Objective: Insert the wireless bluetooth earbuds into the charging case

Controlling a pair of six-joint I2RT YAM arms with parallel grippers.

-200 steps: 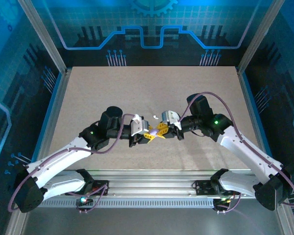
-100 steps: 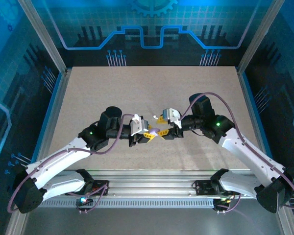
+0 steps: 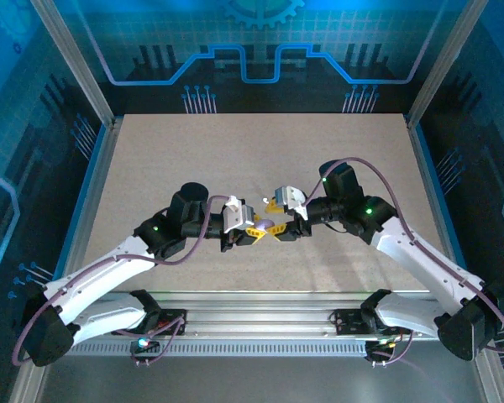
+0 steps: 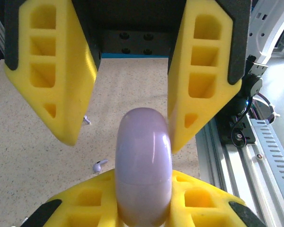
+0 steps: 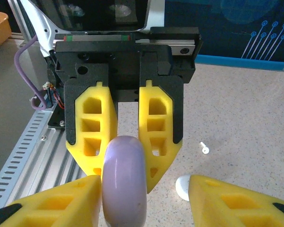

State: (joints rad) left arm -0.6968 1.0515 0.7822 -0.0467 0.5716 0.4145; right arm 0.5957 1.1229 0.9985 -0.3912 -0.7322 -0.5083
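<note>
Speckled beige table (image 3: 235,151), toward its near edge: our left pincer (image 5: 128,158) clamps the glossy lilac oval charging case (image 4: 143,170) steady, we judge for opening; our right pincer (image 4: 123,142) gapes, empty.

Overhead, a cool blue glow comes off the back walls (image 3: 252,50), my table (image 3: 151,168) is evenly lit, and soft shadows lie under my arms (image 3: 109,273). At my wrists it's bright — a pale sheen streaks the lilac case (image 4: 143,165), and my right fingers (image 5: 227,201) blur at the bottom edge.

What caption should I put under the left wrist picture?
Left hand grips the purple case, open right hand around it, an earbud on the table.
</note>
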